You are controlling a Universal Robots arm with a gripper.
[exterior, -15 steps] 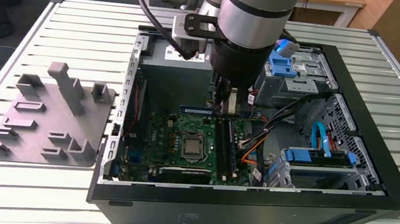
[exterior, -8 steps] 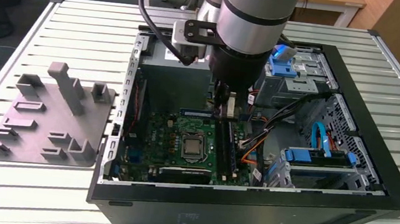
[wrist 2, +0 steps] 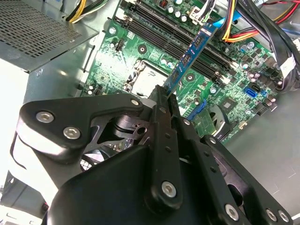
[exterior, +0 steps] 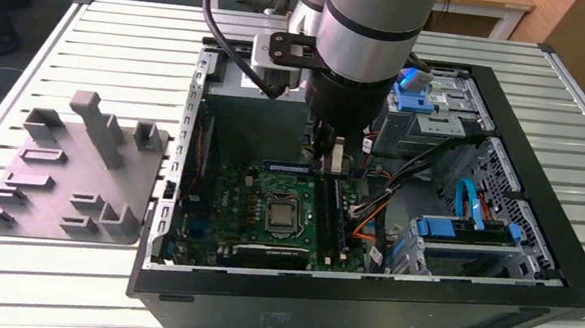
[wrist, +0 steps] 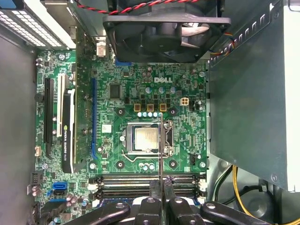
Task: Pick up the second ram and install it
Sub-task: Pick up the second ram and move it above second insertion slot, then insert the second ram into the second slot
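My gripper point(exterior: 333, 164) hangs inside the open computer case, over the far edge of the green motherboard point(exterior: 226, 199). It is shut on the second ram point(wrist 2: 187, 58), a thin narrow stick with a blue face and dark chips that juts out from between the fingertips. The first wrist view shows the ram point(wrist: 161, 145) edge-on, as a fine line running across the processor socket point(wrist: 144, 139). It lies crosswise to the long black memory slots point(wrist: 140, 180), which sit just under the gripper point(wrist: 161, 185). In the second wrist view the gripper point(wrist 2: 166, 96) holds it above those slots point(wrist 2: 154, 26).
A grey holder plate point(exterior: 62, 181) with upright blocks lies on the slatted table at the exterior view's left. Inside the case are a black fan point(wrist: 164, 30), the grey power supply box point(wrist: 248, 93), drive bays with blue clips point(exterior: 460, 231) and loose cables point(exterior: 422, 173).
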